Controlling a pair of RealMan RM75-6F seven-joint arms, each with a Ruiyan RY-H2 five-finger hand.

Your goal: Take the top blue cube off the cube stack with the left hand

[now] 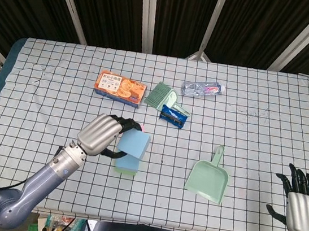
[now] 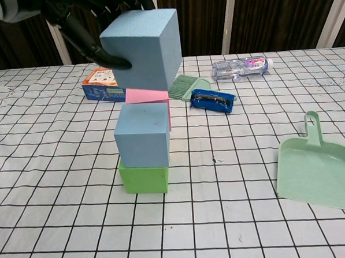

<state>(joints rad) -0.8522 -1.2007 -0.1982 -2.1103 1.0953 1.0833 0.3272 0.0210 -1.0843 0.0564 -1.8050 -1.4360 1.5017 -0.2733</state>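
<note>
My left hand (image 1: 101, 135) (image 2: 92, 26) grips the top blue cube (image 1: 133, 144) (image 2: 142, 48) and holds it in the air, clear above the stack. Below it the stack is a second blue cube (image 2: 143, 134) resting on a green cube (image 2: 144, 179) (image 1: 126, 167). A pink block (image 2: 147, 97) shows just behind the stack. My right hand (image 1: 303, 203) hangs open at the table's near right corner, far from the cubes, holding nothing.
A mint dustpan (image 1: 208, 179) (image 2: 317, 166) lies right of the stack. Behind are an orange snack box (image 1: 120, 87) (image 2: 103, 86), a green brush (image 1: 160, 96) (image 2: 189, 85), a blue packet (image 1: 174, 116) (image 2: 213, 99) and a water bottle (image 1: 203, 89) (image 2: 242, 67).
</note>
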